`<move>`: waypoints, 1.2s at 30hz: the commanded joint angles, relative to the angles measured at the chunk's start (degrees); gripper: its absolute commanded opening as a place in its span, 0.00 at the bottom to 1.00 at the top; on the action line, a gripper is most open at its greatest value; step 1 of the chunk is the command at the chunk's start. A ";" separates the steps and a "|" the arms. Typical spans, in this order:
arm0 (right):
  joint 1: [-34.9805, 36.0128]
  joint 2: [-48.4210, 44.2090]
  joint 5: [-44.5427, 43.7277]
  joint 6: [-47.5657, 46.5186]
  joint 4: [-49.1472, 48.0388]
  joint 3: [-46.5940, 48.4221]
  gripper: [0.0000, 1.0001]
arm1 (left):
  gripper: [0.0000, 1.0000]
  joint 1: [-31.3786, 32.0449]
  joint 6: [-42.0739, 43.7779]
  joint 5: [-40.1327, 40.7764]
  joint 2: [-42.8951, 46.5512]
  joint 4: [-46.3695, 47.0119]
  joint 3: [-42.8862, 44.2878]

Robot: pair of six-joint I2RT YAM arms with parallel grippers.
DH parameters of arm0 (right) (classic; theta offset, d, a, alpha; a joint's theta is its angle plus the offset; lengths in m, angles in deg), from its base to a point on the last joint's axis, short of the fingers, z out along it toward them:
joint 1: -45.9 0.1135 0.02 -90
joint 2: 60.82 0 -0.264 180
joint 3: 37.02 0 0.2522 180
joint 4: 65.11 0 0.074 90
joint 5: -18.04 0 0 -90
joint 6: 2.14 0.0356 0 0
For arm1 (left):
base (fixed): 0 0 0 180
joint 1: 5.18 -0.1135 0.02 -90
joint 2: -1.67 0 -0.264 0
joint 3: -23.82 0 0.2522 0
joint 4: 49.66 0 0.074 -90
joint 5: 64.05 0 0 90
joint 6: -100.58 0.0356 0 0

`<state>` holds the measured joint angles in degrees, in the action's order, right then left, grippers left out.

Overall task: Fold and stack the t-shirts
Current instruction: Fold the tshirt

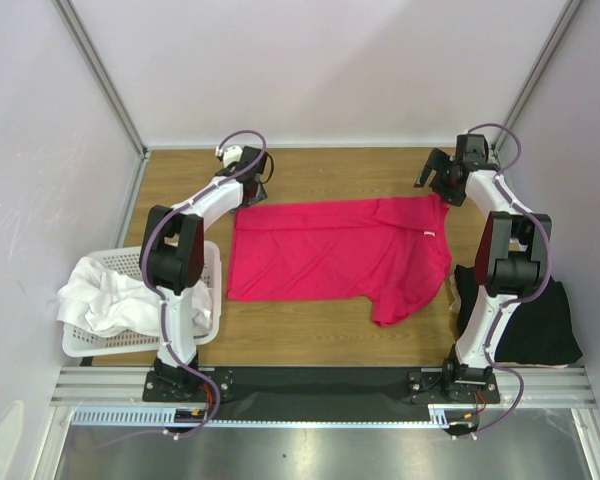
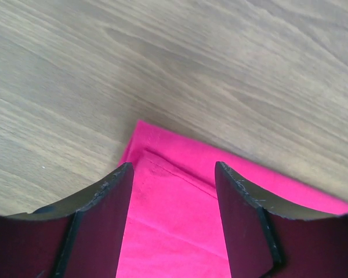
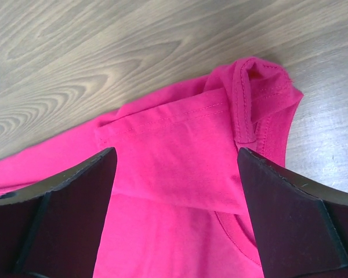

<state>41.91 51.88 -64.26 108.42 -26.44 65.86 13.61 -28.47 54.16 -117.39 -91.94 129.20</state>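
Observation:
A crimson-pink t-shirt [image 1: 330, 250] lies spread on the wooden table, one sleeve folded in and its lower right part hanging forward. My left gripper [image 1: 252, 190] hovers open over the shirt's far left corner [image 2: 162, 174], fingers [image 2: 104, 202] either side of the hem. Over the shirt's far right corner, my right gripper [image 1: 432, 182] stands open above the folded sleeve and collar [image 3: 180, 150]. Nothing is pinched in either one. A black t-shirt [image 1: 535, 320] lies by the right arm's base. White t-shirts [image 1: 105, 295] are heaped in the basket.
A white perforated basket [image 1: 210, 270] stands at the near left beside the left arm. Light walls with metal posts close in the table on three sides. Bare wood shows behind the shirt [image 1: 340, 170] and in front of it [image 1: 310, 340].

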 commanded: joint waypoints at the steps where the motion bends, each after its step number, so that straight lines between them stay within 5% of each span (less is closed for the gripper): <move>1: 0.12 0.41 1.26 0.63 -0.12 2.72 0.90 | 0.63 -0.50 -1.38 2.29 -1.60 -2.50 2.60; 12: -0.14 0.85 1.08 0.63 0.67 3.25 0.90 | 0.58 -1.03 -2.00 2.99 -3.28 -3.04 1.46; 18: -0.14 1.02 1.00 0.80 0.93 3.34 0.90 | 0.46 -1.47 -1.47 3.17 -3.37 -2.60 1.37; 28: -0.14 0.85 0.82 0.80 1.11 3.16 0.89 | 0.45 -1.47 -0.86 2.12 -2.84 -1.46 -0.91; 33: 2.39 1.64 3.01 -3.76 0.84 5.09 0.84 | 0.36 -1.47 -0.68 2.20 -2.58 -1.28 -0.73; 36: 6.08 2.51 6.43 -8.41 0.85 7.90 0.72 | 0.31 -1.47 0.37 2.99 -2.05 -1.28 -0.82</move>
<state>43.60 53.50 -62.01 105.45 -25.13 68.99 12.43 -29.28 55.82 -120.36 -94.38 128.37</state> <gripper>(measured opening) 0.752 0.323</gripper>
